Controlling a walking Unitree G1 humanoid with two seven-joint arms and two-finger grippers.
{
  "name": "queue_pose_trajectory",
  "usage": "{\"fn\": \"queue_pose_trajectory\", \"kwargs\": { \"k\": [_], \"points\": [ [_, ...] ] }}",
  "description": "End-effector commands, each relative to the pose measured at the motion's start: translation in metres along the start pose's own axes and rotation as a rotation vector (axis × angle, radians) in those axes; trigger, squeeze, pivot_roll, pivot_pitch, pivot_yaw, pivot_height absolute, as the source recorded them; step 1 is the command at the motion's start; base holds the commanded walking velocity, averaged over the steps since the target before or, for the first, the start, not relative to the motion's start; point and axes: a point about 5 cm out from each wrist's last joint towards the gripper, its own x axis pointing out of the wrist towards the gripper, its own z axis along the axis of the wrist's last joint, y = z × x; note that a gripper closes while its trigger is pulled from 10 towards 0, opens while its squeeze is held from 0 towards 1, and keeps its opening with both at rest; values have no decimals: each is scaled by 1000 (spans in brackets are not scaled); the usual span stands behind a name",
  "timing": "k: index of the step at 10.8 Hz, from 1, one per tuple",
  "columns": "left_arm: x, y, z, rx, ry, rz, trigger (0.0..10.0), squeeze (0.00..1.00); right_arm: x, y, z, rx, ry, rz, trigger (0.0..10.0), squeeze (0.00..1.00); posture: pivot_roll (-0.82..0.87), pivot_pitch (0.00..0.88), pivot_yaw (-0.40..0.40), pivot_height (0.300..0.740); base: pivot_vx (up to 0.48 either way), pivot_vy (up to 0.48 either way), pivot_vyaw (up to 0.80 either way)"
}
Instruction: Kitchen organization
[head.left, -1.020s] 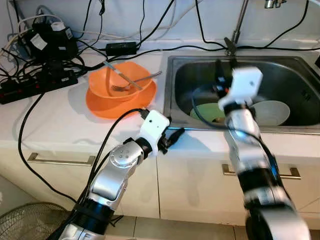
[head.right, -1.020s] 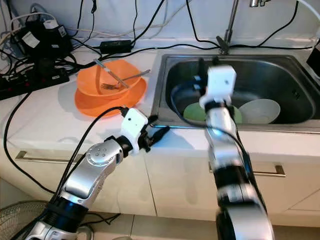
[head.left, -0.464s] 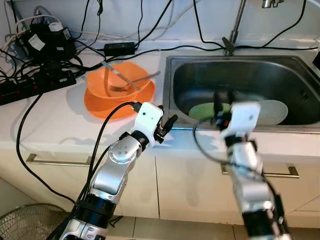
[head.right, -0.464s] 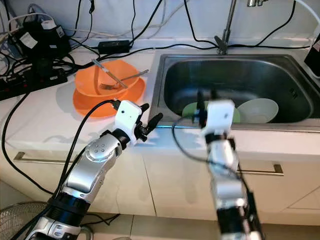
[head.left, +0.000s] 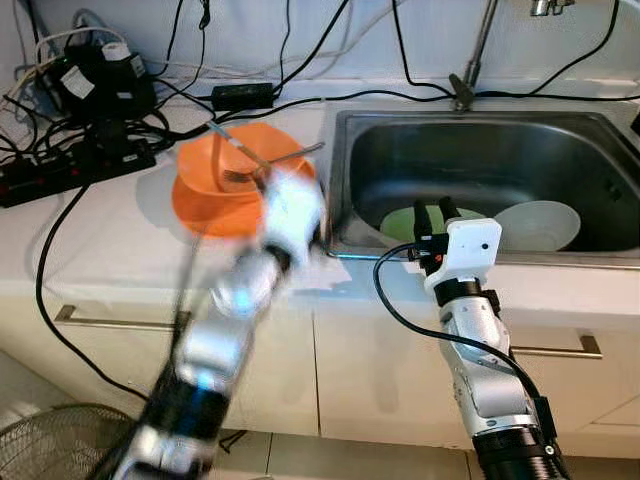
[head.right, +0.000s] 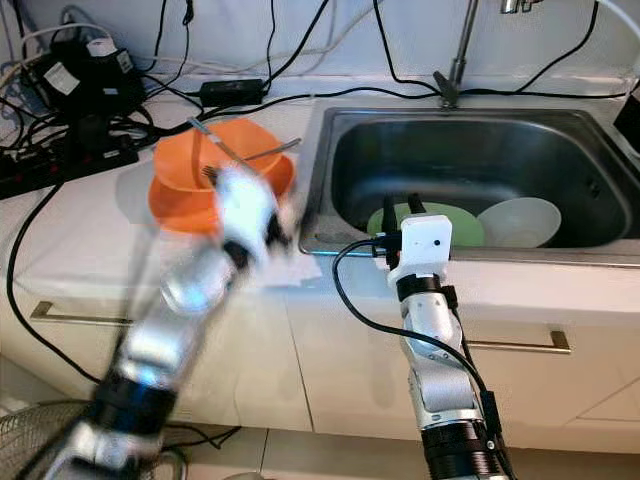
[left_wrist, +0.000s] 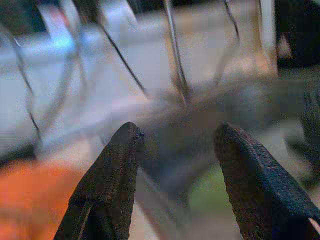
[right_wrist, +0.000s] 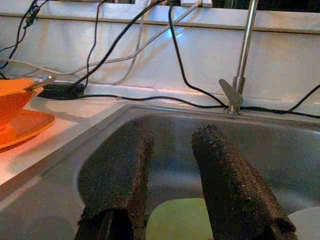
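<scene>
Our right gripper (head.left: 432, 212), fingers spread and empty, faces the green plate (head.left: 412, 222): stiff, slippery; we judge its rim the best hold.

left arm (head.left: 235, 300) motion-blurred; green plate (head.left: 405, 222) partly hidden by right tool (head.left: 432, 210).
</scene>
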Motion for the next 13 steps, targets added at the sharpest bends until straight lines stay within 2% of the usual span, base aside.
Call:
{"fn": "queue_pose_trajectory", "kwargs": {
  "k": [1,3,5,6,7,8,9,10,13],
  "points": [
    [3,14,16,-14,-55,62,10000,0,3,3,3,-5,-2,1,10000,0,43,0,60,740,0,0,0],
    [10,37,27,-20,-58,133,10000,0,6,7,3,1,-3,8,10000,0,48,0,62,740,0,0,0],
    [22,85,16,-84,73,300,10000,0,9,7,4,2,-7,-3,10000,0,35,0,79,740,0,0,0],
    [26,100,12,-143,116,331,10000,0,9,6,4,2,-8,-13,10000,0,31,0,88,740,0,0,0],
    [29,110,2,-212,183,340,10000,0,10,5,3,1,-7,-24,10000,0,29,0,94,740,0,0,0],
    [31,119,-4,-300,212,377,10000,0,10,5,3,0,-6,-29,10000,0,26,0,98,740,0,0,0],
    [32,123,-7,-349,221,396,10000,0,10,5,3,0,-6,-30,10000,0,26,0,98,740,0,0,0],
    [34,128,-14,-537,253,413,10000,0,11,5,4,-5,-13,-35,10000,0,15,0,105,740,0,0,0],
    [33,142,-8,-645,261,418,10000,0,11,2,5,-6,-17,-53,10000,0,8,0,113,740,0,0,0]
  ]
}}
